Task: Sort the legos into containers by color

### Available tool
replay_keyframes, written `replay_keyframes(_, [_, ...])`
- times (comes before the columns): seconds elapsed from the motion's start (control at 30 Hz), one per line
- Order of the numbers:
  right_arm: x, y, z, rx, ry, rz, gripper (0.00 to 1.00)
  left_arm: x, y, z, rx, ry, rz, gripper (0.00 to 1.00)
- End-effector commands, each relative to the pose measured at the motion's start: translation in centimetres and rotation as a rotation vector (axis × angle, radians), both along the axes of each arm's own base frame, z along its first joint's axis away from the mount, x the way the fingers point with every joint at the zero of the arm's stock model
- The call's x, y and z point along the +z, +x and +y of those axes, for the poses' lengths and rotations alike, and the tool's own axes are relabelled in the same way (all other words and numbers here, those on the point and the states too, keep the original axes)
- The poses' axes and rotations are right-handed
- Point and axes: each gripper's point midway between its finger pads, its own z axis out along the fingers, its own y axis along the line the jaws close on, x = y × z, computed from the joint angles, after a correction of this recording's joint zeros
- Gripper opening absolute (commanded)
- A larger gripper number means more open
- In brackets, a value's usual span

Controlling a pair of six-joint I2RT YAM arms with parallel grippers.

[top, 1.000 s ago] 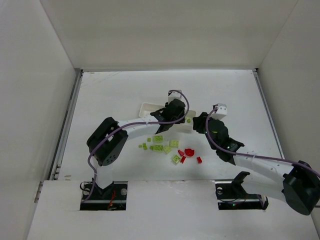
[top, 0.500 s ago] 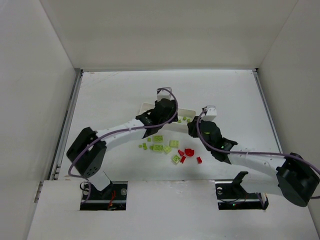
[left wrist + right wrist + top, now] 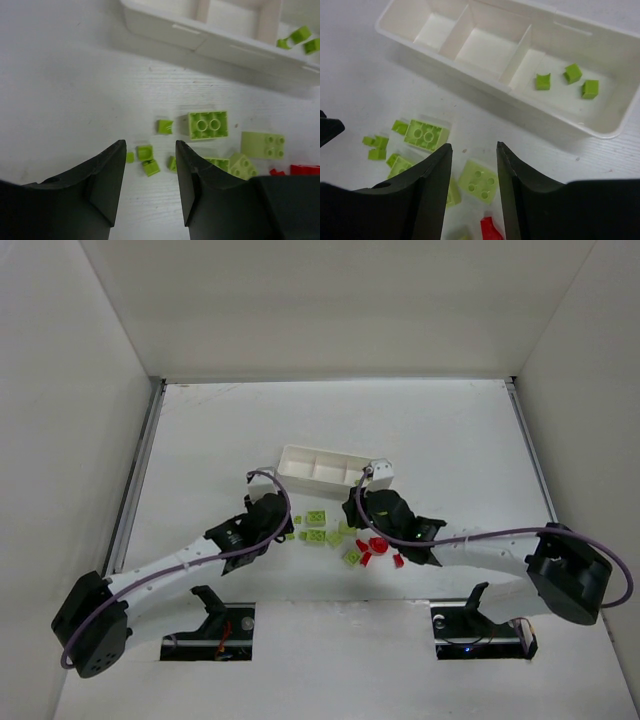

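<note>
The legos lie loose on the table in front of the white tray (image 3: 300,452): lime green ones (image 3: 316,518) to the left, red ones (image 3: 378,544) to the right. Three small green legos (image 3: 572,73) sit in the tray's right compartment (image 3: 615,131); the other two compartments look bare. My left gripper (image 3: 288,531) hangs open at the pile's left edge, over tiny green bricks (image 3: 145,151). My right gripper (image 3: 352,518) is open above a pale green four-stud brick (image 3: 479,181), with a red brick (image 3: 489,227) just below it. Neither gripper (image 3: 150,147) (image 3: 474,147) holds anything.
A green two-stud brick (image 3: 208,124) and a pale green brick (image 3: 262,145) lie right of the left fingers. The tray's long wall (image 3: 165,30) stands just beyond the pile. The two arms lie close together on either side of the legos.
Both grippers have come back from the tray to the pile. The left arm swung down and left; the right gripper moved left, over the green bricks.
</note>
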Motion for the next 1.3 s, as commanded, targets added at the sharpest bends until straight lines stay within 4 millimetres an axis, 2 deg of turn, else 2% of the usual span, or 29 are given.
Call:
replay_keyframes(0.0, [1.8,-1.7,3.8,0.086,0.064,0.007,0.46,-1.0,-0.8,2.1,0.081,0.005,0.017,0.40])
replay_keyframes(0.1, [1.8,-3.6,6.6,0.159,0.064,0.019,0.41,-1.9,-1.1,2.3,0.088,0.000,0.029,0.40])
replay_keyframes(0.2, [1.8,-4.8,8.3,0.177,0.052,0.027,0.40,-2.7,-1.1,2.4,0.088,0.021,0.049,0.40])
replay_keyframes(0.43, [1.3,-5.3,8.0,0.140,0.062,0.041,0.45,-2.8,-1.7,-0.4,-0.004,-0.026,0.041,0.41])
replay_keyframes(0.6, [1.4,-5.1,7.1,0.119,0.058,0.033,0.46,-3.5,-2.2,-0.7,-0.015,-0.017,0.048,0.37])
replay_keyframes(0.77, [2.2,-3.5,6.0,0.096,0.041,0.005,0.47,-4.8,-1.9,0.5,0.023,0.031,0.067,0.36])
replay_keyframes(0.97, [3.1,-0.7,5.9,0.090,-0.023,-0.049,0.54,-5.3,-1.6,0.0,0.022,0.058,0.069,0.31])
replay_keyframes(1.07, [3.5,1.1,5.2,0.064,-0.034,-0.063,0.55,-5.5,-1.5,0.0,0.019,0.074,0.076,0.25])
replay_keyframes(1.17, [3.7,2.1,4.5,0.048,-0.040,-0.068,0.56,-5.7,-1.3,0.4,0.029,0.086,0.080,0.15])
replay_keyframes(1.27, [3.6,2.6,3.8,0.040,-0.042,-0.067,0.57,-5.4,-1.1,0.8,0.037,0.096,0.071,0.10])
